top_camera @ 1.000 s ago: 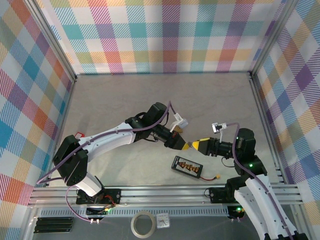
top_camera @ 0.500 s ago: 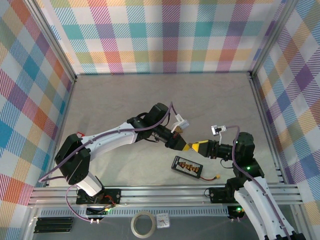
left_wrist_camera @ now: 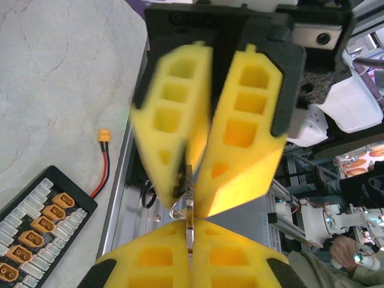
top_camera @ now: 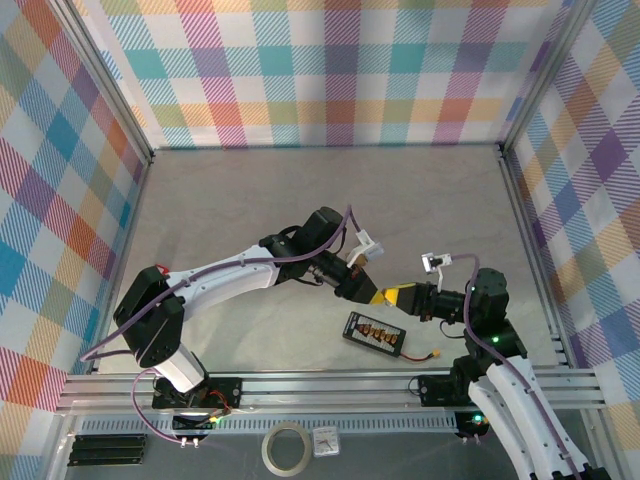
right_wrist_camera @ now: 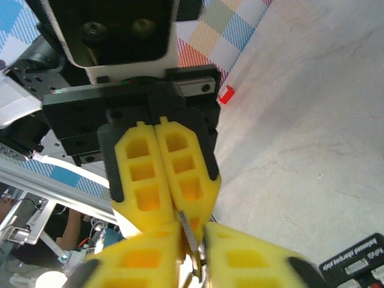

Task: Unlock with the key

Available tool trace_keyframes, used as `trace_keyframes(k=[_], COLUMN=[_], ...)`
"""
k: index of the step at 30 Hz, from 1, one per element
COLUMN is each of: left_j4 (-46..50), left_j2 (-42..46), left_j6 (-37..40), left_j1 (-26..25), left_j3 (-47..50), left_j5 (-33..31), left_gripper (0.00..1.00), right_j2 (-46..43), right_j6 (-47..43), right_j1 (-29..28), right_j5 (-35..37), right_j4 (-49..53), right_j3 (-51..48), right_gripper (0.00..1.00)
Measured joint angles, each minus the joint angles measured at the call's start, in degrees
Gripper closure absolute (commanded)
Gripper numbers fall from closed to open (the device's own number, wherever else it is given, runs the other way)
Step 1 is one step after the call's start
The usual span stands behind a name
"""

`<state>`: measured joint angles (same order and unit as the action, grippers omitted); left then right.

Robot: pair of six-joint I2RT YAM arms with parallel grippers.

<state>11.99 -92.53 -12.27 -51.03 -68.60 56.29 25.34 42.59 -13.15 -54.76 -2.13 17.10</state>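
Above the bench [top_camera: 250,200], over its near half, the two end effectors are set tip to tip in mid-air. The key [left_wrist_camera: 189,216] is between them, clear of the surface.

The left end effector [top_camera: 372,293] is clamped on one end of the key. Its yellow pads [right_wrist_camera: 144,174] are pressed flat together, with the thin blade sandwiched at the tips. The right end effector [top_camera: 393,294] is drawn in on the other end, its tips still closing around the metal in a narrow V. One of its fingers [left_wrist_camera: 171,120] is blurred in the left wrist view, so a grip cannot be confirmed. A small wire ring [left_wrist_camera: 177,207] is seen hanging off the key in the gap between the two sets of tips.

Likely reason for the pose is an arm-to-arm regrip. The key is thin and would be awkward to pick up off a flat surface, so it is held aloft by one side while a better hold is taken by the other. Unlocking is judged not yet begun.

A black connector board [top_camera: 372,333] with orange plugs is lying on the bench near the meeting point, untouched. A small red item [top_camera: 158,268] at the left bench edge is too small to be identified.
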Motion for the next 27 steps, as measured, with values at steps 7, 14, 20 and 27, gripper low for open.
trace_keyframes(k=[7, 14, 20, 27], left_j4=[0.0, -8.3, -18.4, -24.7], left_j2=[-0.1, 0.7, 2.4, 2.4], left_j6=[0.7, -4.8, -12.2, -16.3], left_j1=[0.1, 1.1, 2.1, 2.1], left_j3=[-0.3, 4.0, 11.4, 12.9], left_j5=[0.2, -1.7, -2.4, -2.3], left_gripper=[0.71, 0.50, 0.51, 0.53], right_j2=[-2.1, -4.3, -4.0, -3.4], right_j6=[1.6, 1.6, 1.6, 1.6], right_j1=[-0.1, -0.4, -0.4, -0.4], right_j5=[0.3, 2.8, 4.2, 4.4], right_j4=[-0.4, 1.7, 2.0, 2.2], right_j3=[-0.7, -0.7, -0.7, -0.7], right_gripper=[1.00, 1.00, 1.00, 1.00])
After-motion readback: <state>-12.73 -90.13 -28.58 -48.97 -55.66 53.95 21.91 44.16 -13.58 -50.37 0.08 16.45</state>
